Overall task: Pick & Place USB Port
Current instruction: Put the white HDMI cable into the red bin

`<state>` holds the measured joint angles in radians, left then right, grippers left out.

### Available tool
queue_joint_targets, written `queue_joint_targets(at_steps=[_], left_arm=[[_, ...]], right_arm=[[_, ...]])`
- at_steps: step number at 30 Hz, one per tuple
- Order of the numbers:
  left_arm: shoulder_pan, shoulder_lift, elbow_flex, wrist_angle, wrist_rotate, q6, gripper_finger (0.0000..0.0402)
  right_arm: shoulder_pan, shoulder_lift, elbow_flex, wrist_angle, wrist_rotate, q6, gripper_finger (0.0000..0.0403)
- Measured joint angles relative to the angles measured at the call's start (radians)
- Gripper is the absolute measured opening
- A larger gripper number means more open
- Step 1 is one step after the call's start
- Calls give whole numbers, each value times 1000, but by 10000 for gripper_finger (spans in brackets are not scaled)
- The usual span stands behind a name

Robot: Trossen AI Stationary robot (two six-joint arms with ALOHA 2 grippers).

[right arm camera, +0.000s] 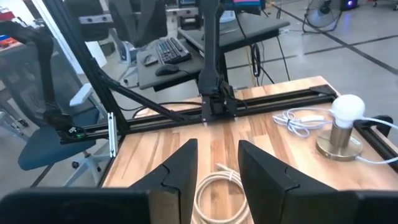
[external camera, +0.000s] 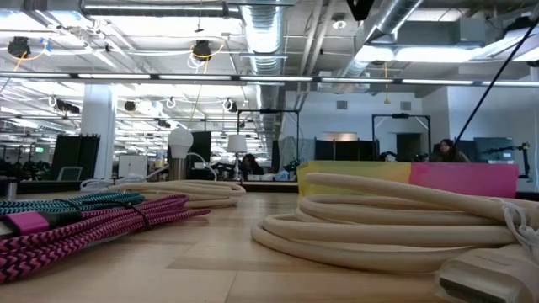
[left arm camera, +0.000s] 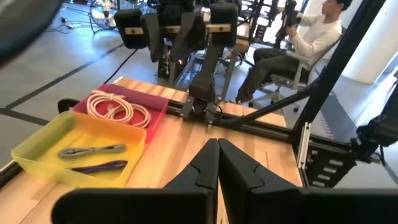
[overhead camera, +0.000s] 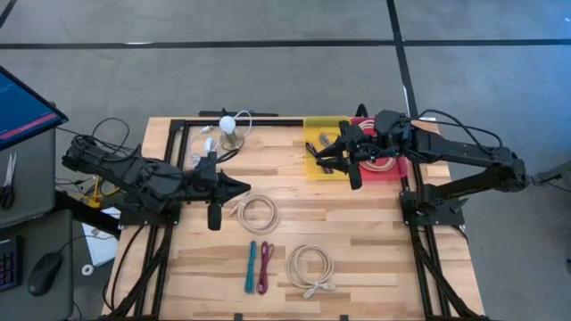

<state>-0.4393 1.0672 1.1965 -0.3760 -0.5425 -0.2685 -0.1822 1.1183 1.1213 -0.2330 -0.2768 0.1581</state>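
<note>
Several coiled USB cables lie flat on the wooden table: a cream one [overhead camera: 259, 214] at its middle, another cream one [overhead camera: 311, 268] nearer the front, and a teal [overhead camera: 252, 266] and a magenta one [overhead camera: 265, 267] side by side. My left gripper [overhead camera: 239, 185] hovers shut just left of the middle cream coil. My right gripper [overhead camera: 318, 157] is open above the yellow bin [overhead camera: 314, 169], holding nothing. In the right wrist view the cream coil [right arm camera: 217, 185] shows beyond the open fingers [right arm camera: 217, 167]. The left wrist view shows shut fingers [left arm camera: 218, 163].
The yellow bin [left arm camera: 34, 158] holds a grey [left arm camera: 92, 150] and a purple cable [left arm camera: 99, 166]. The pink bin [left arm camera: 152, 121] beside it holds a cream coil [left arm camera: 115, 107]. A white bulb lamp [overhead camera: 230, 130] stands at the far edge. A person [left arm camera: 292, 43] sits beyond the table.
</note>
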Motion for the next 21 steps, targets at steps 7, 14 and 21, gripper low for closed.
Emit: queue_joint_targets(at_steps=[7, 14, 21], left_arm=[[0, 19, 1, -120, 21, -2, 6], [5, 87, 1, -125, 73, -5, 8], [5, 134, 1, -210, 74, -3, 45]], right_arm=[[-18, 0, 0, 0, 0, 0, 108], [-42, 0, 0, -3, -1, 0, 108], [-68, 0, 0, -21, -3, 0, 108]])
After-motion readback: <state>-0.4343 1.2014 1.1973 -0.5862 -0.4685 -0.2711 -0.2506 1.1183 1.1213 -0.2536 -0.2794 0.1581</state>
